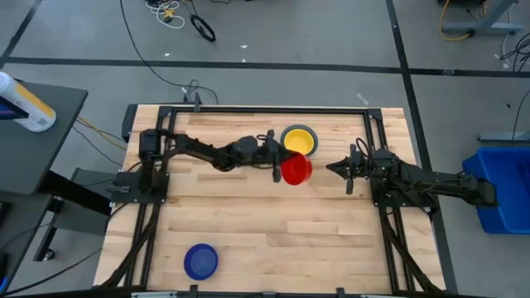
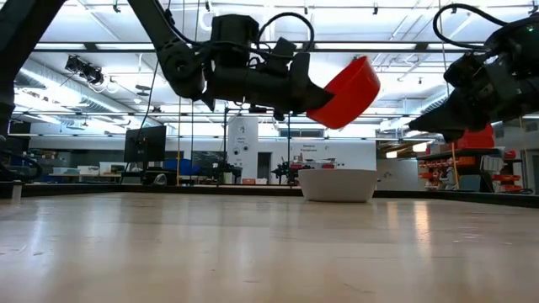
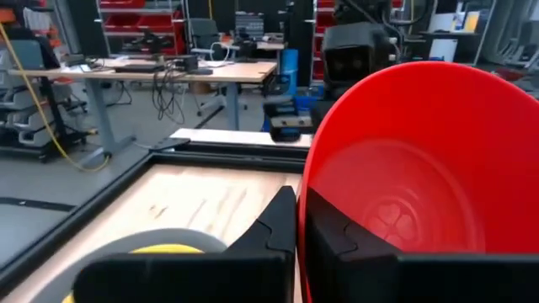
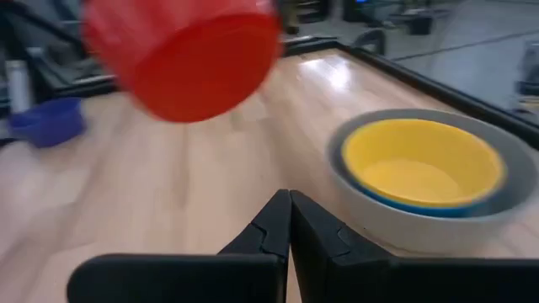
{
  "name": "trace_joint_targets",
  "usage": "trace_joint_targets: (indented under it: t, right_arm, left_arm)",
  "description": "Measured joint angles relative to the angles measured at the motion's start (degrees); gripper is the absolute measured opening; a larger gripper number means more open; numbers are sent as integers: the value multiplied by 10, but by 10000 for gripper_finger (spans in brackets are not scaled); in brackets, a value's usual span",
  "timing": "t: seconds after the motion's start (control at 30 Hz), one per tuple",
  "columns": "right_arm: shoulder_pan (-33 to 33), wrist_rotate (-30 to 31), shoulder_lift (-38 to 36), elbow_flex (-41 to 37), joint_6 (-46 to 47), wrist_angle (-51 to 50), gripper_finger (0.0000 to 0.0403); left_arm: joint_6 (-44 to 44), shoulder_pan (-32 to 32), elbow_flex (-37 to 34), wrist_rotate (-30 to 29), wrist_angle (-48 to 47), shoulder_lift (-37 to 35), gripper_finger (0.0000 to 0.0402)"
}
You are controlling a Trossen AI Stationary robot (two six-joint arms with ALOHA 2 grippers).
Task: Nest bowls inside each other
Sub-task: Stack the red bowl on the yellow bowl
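A red bowl point(image 1: 296, 170) hangs in the air near the table's middle, with my left gripper point(image 1: 280, 165) shut on it. Just beyond it toward the far edge stands a stack: a yellow bowl point(image 4: 418, 164) in a light blue bowl point(image 4: 438, 206) in a grey bowl point(image 4: 421, 231), whose base rests on the table. A dark blue bowl point(image 1: 200, 261) stands alone near the front edge, left. To the right of the red bowl my right gripper is moving, shut and holding nothing. My left gripper pinches the red bowl's rim point(image 3: 305, 194), with one finger point(image 3: 337, 240) inside the hollow and the other point(image 3: 278, 227) outside. The fingers come level from the table's left. The bowl point(image 2: 349, 88) is lifted clear and tipped on its side, its bottom point(image 4: 202, 71) toward my right gripper.
Black frame rails point(image 1: 273, 108) run along the table's far edge and sides. Bare wood point(image 1: 315, 240) lies between the stack and the front edge. A white and yellow bottle point(image 1: 25, 103) stands on a side table at the left, and a blue bin point(image 1: 501, 186) stands off the table's right.
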Motion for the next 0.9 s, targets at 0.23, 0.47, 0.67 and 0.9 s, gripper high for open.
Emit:
trace_joint_targets:
  t: [0.23, 0.47, 0.67, 0.9]
  right_arm:
    - [1, -208, 0, 0, 7, 52, 12]
    - [1, -241, -23, 0, -26, 96, 12]
    - [1, -217, -85, 0, -40, 67, 12]
    - [0, -175, -157, 8, -63, 0, 12]
  left_arm:
    - [-12, 43, 0, 40, -6, 0, 6]
    - [-11, 48, 0, 57, -10, 1, 6]
    - [-9, 53, 0, 56, -17, 2, 6]
    - [-17, 64, 0, 59, -26, 2, 6]
